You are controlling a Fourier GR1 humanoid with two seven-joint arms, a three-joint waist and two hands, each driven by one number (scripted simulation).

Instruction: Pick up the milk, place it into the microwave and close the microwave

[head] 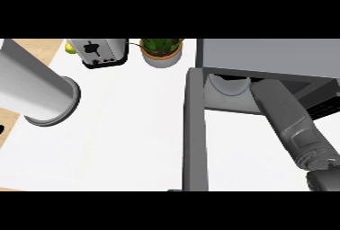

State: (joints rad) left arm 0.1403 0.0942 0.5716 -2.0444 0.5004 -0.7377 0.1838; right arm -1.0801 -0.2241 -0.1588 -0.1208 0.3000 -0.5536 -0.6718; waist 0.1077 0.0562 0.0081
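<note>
Head view; entries run from the near edge outward.

1. Right grey forearm (294,128): enters at the lower right corner and slants up-left into the open front of the microwave. Judged purpose: carrying the milk into the cavity or setting it down there. The right robot hand is hidden under the microwave's roof, so I cannot tell whether it grips anything.

2. Dark grey microwave door (194,134): stands wide open, seen edge-on as a long bar from the near edge to the cabinet's left corner. It is open so that the arm can pass. Closing is not yet done.

3. White tabletop (126,148): carries everything listed. A wood-coloured strip shows along its left border.

4. Grey-white object: a broad cylinder across the upper left, well apart from the microwave, standing on the table. The left robot hand is not clearly in view. A small black sliver (2,129) at the left edge may belong to it; its state cannot be told.

5. Grey box-shaped microwave (266,56): its roof covers most of the cavity. A pale round shape (229,84) shows just beside the forearm's far end. It could be a turntable plate or the milk. The milk is not identifiable anywhere and is probably inside the cavity.

6. Black-and-silver toaster (101,51), leafy green plant in a white pot (161,53), and a yellow-green object (69,46) partly hidden behind the toaster: all stand along the far edge, outside the task.
</note>
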